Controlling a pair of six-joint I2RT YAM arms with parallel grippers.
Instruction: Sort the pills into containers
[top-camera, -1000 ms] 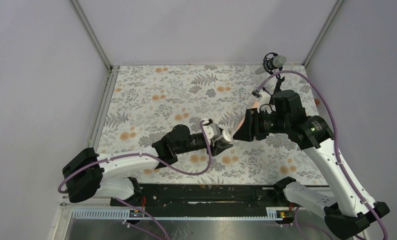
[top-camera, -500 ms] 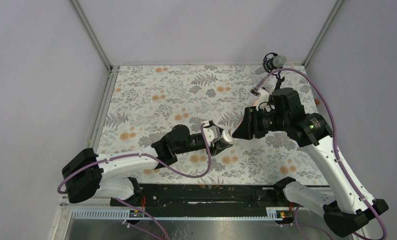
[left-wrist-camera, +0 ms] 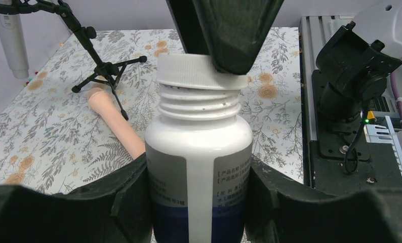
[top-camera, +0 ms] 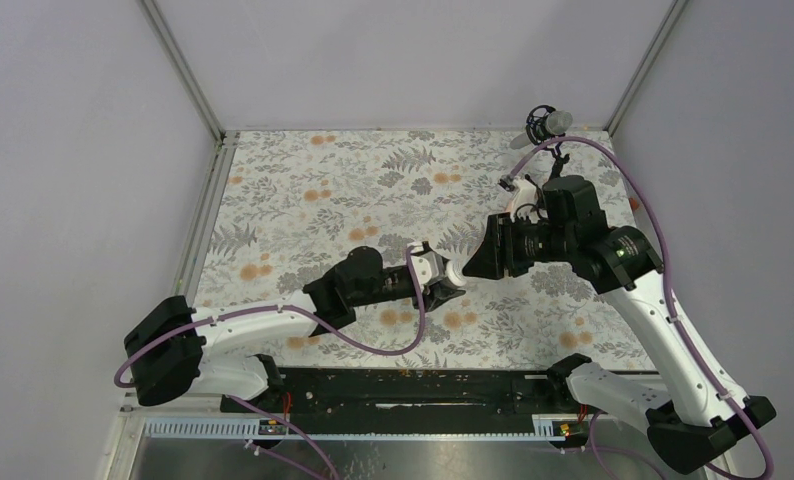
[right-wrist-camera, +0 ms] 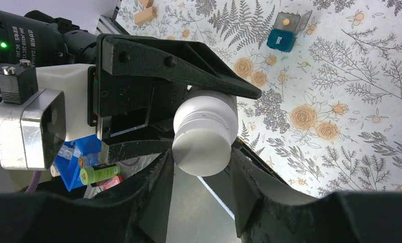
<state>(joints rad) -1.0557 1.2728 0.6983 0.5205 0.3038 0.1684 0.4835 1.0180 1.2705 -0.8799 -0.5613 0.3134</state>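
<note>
My left gripper (top-camera: 443, 281) is shut on the body of the white round bottle (left-wrist-camera: 199, 147), which has a dark blue label. It holds the bottle above the floral table. My right gripper (top-camera: 469, 268) meets it head-on, its fingers shut on either side of the white cap (right-wrist-camera: 204, 146). In the left wrist view the cap (left-wrist-camera: 199, 71) sits tilted on the bare neck threads. The tiny teal box (right-wrist-camera: 281, 39) stands on the table in the right wrist view, its dark lid (right-wrist-camera: 290, 21) open with an orange pill on it.
The microphone on its black tripod (top-camera: 546, 126) stands at the far right corner and also shows in the left wrist view (left-wrist-camera: 102, 71). A peach cylinder (left-wrist-camera: 115, 121) lies beside the tripod. Small wooden blocks (right-wrist-camera: 144, 15) lie on the table. The black rail (top-camera: 423, 385) runs along the near edge.
The right gripper has edged slightly left toward the bottle. The left gripper and bottle have stayed in place. Both grips look unchanged.
</note>
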